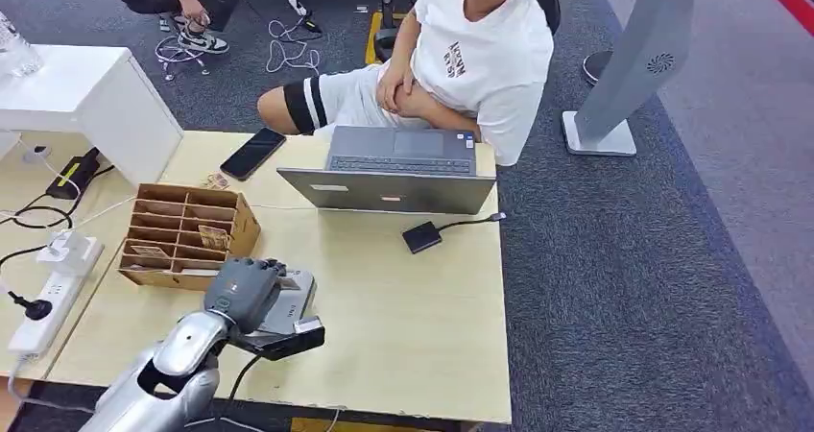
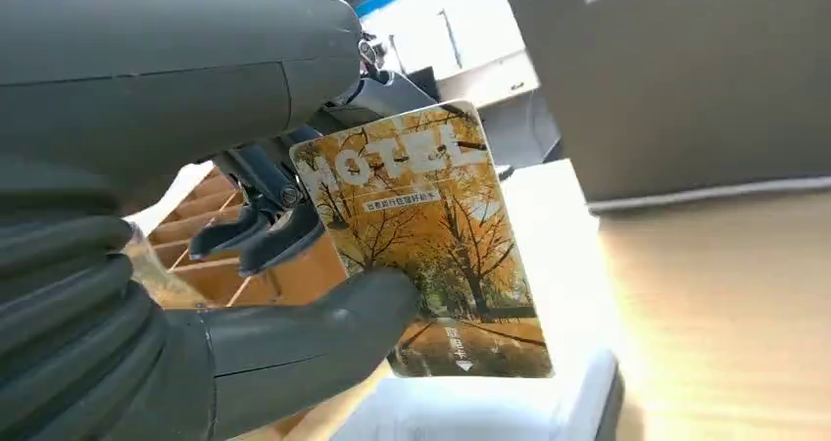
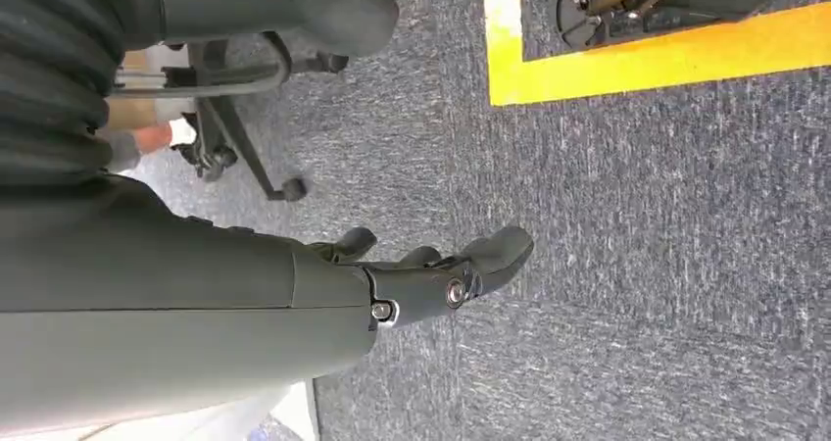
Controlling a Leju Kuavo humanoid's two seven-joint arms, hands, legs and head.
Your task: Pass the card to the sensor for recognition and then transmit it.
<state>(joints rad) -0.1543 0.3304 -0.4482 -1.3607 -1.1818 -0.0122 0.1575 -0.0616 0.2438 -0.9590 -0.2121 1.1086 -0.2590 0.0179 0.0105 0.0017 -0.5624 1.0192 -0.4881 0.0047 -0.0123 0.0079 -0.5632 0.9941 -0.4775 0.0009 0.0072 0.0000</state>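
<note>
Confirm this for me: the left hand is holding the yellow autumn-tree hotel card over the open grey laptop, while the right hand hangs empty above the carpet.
One detail is wrong. The left hand holds the yellow autumn-tree hotel card over the white box-shaped sensor beside the cardboard organiser, not over the open grey laptop, as the head view shows. The right hand does hang empty above the carpet.

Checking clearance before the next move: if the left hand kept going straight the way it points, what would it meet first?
Probably the open grey laptop: the left hand, holding the card over the white sensor, points toward it across the table. How high it passes is unclear.
</note>
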